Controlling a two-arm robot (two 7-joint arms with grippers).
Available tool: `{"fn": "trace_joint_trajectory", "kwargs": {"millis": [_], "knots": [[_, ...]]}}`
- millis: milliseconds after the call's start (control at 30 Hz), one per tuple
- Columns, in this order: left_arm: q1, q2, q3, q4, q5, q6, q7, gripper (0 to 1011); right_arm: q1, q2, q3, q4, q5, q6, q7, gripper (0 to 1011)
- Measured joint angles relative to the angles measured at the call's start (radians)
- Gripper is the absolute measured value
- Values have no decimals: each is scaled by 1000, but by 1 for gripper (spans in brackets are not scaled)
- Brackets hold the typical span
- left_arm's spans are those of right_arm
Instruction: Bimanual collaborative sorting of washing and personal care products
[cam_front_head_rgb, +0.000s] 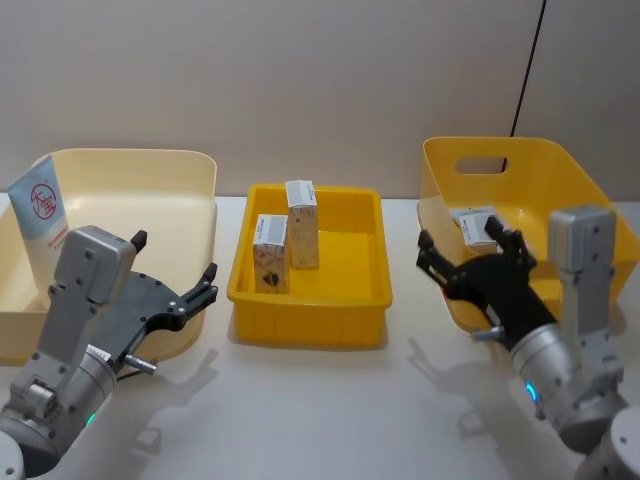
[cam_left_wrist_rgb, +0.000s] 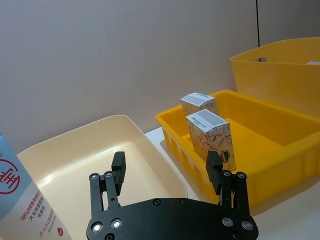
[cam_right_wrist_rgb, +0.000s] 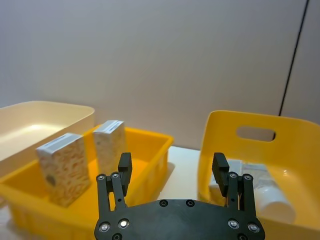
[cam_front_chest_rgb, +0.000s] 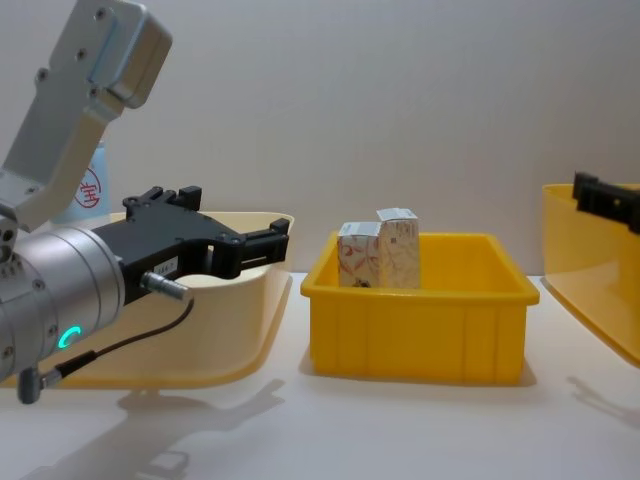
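Observation:
A light-blue-and-white tube (cam_front_head_rgb: 40, 215) with a red logo leans in the far left corner of the cream bin (cam_front_head_rgb: 190, 200). Two white cartons with reddish swirls (cam_front_head_rgb: 271, 253) (cam_front_head_rgb: 302, 223) stand upright in the middle yellow tray (cam_front_head_rgb: 310, 320). A third carton (cam_front_head_rgb: 475, 225) lies inside the deep yellow bin (cam_front_head_rgb: 560, 190) on the right. My left gripper (cam_front_head_rgb: 175, 258) hangs open and empty over the cream bin's near right corner. My right gripper (cam_front_head_rgb: 468, 245) is open and empty at the deep bin's near rim, just in front of the lying carton. Something white and rounded (cam_right_wrist_rgb: 272, 195) lies beside that carton.
The three containers stand in a row on a white table (cam_front_head_rgb: 330, 420) against a plain wall. A narrow gap separates the tray from each bin. A black cable (cam_front_head_rgb: 530, 60) runs down the wall behind the right bin.

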Motion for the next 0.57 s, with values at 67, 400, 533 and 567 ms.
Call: {"fn": "trace_joint_trajectory", "kwargs": {"millis": [67, 400, 533, 567], "knots": [[0, 0, 0, 0, 0, 0, 0, 1003, -22, 17, -15, -18, 14, -4, 4, 1001], [0, 0, 0, 0, 0, 0, 0, 1003, -86, 65, -60, -67, 55, -15, 14, 1001], [0, 0, 0, 0, 0, 0, 0, 1003, -92, 69, -64, -72, 59, -16, 15, 1001], [0, 0, 0, 0, 0, 0, 0, 1003, -92, 69, -64, -72, 59, -16, 15, 1001]]}}
